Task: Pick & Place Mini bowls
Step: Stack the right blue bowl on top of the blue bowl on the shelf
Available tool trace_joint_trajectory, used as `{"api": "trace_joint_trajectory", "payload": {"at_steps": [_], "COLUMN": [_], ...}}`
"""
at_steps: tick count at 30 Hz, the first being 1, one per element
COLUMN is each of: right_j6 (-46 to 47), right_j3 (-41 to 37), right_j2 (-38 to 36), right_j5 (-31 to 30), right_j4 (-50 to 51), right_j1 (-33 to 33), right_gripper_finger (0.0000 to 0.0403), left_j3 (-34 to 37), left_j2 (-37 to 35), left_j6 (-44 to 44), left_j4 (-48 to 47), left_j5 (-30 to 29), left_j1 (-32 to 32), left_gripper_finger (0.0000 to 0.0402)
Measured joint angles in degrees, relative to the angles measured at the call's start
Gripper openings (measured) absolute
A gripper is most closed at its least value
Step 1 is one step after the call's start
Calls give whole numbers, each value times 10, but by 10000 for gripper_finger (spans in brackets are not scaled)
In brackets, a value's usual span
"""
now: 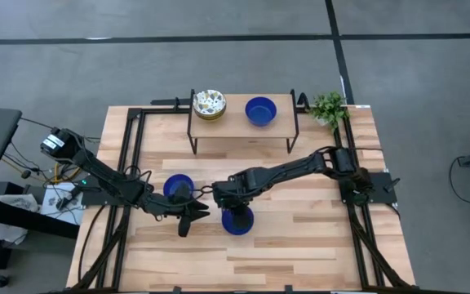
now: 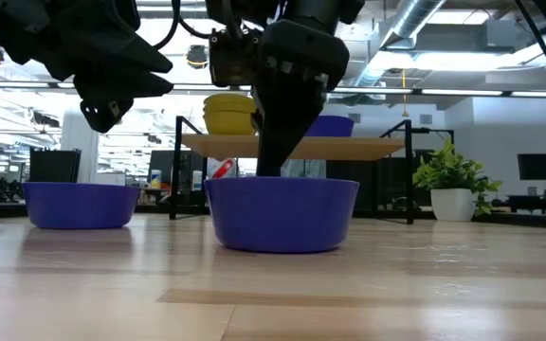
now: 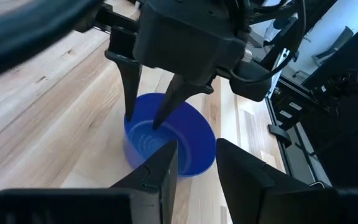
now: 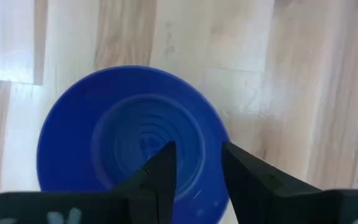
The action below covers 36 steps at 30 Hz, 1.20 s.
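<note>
While a blue bowl (image 1: 237,220) sits at lower centre on the table (image 1: 317,245), the right end effector (image 1: 233,211) straddles its rim, fingers apart. The left end effector (image 1: 188,220), also parted, hovers beside a second blue bowl (image 1: 178,186). Upper centre, a shelf (image 1: 235,124) holds one more blue bowl (image 1: 260,111) and floral bowls (image 1: 209,104); I judge two placements remain.

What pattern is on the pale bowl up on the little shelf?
The pale bowl is cream-white with multicolour floral speckles, clearest in the high view.
</note>
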<state>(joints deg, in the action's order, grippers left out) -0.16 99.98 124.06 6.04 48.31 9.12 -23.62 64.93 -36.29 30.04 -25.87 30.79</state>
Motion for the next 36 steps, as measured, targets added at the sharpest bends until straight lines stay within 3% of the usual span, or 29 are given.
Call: {"api": "trace_joint_trajectory", "payload": {"at_steps": [36], "right_j6": [-4], "right_j3": [0], "right_j2": [-2], "right_j5": [-12], "right_j4": [-2], "right_j1": [-25], "right_gripper_finger": [116], "left_j3": [0], "left_j2": [0], "left_j6": [0], "left_j4": [0], "left_j5": [0], "left_j1": [0], "left_gripper_finger": [108]}}
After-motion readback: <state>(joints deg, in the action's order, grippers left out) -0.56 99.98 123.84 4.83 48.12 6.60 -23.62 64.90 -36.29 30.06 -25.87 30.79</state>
